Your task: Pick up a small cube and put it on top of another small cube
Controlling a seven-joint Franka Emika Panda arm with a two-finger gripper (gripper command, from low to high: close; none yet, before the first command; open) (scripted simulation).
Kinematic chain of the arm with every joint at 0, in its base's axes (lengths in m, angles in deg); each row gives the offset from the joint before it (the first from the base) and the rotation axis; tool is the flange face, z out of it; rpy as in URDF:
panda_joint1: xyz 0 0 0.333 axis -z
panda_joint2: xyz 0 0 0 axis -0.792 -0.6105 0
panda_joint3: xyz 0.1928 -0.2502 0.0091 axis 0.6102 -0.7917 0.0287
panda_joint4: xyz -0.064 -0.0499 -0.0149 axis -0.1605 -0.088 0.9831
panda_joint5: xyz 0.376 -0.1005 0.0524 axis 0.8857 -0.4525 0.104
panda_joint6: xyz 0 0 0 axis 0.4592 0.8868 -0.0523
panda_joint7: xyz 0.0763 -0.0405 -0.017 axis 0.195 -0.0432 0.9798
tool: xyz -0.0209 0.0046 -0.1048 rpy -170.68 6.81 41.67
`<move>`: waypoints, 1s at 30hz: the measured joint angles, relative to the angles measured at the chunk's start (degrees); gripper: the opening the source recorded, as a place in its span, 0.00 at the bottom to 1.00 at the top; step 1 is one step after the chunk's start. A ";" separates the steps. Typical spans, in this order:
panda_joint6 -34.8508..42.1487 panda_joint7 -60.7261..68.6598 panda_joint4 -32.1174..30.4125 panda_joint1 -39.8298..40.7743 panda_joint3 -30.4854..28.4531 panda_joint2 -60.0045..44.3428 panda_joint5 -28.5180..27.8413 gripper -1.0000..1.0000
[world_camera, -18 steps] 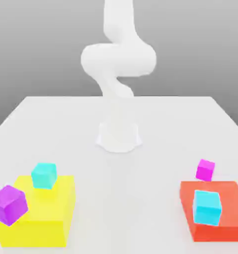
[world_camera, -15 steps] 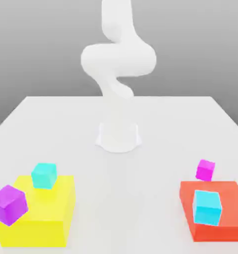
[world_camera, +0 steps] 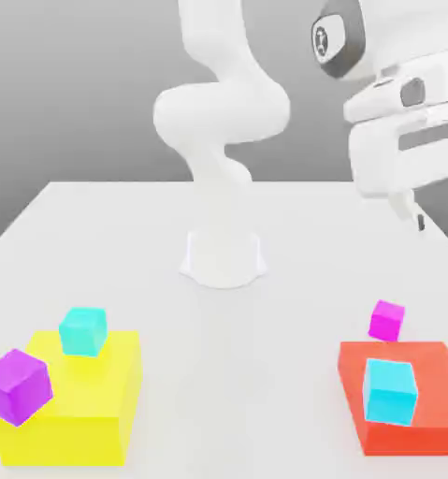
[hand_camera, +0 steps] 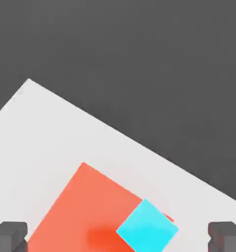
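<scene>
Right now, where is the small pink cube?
In the exterior view, the small pink cube sits on the table at the right, just behind the red block.

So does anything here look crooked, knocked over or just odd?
Mostly tidy. The big purple cube looks odd: it sits tilted at the yellow block's corner, overhanging the edge. The small pink cube also looks slightly tilted on the table beside the red block.

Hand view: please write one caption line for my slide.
Open gripper above the white table, looking down on a cyan cube sitting on a red block.
</scene>
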 joint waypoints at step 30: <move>-21.00 -13.76 -10.29 -19.27 -3.17 -27.65 -23.18 0.00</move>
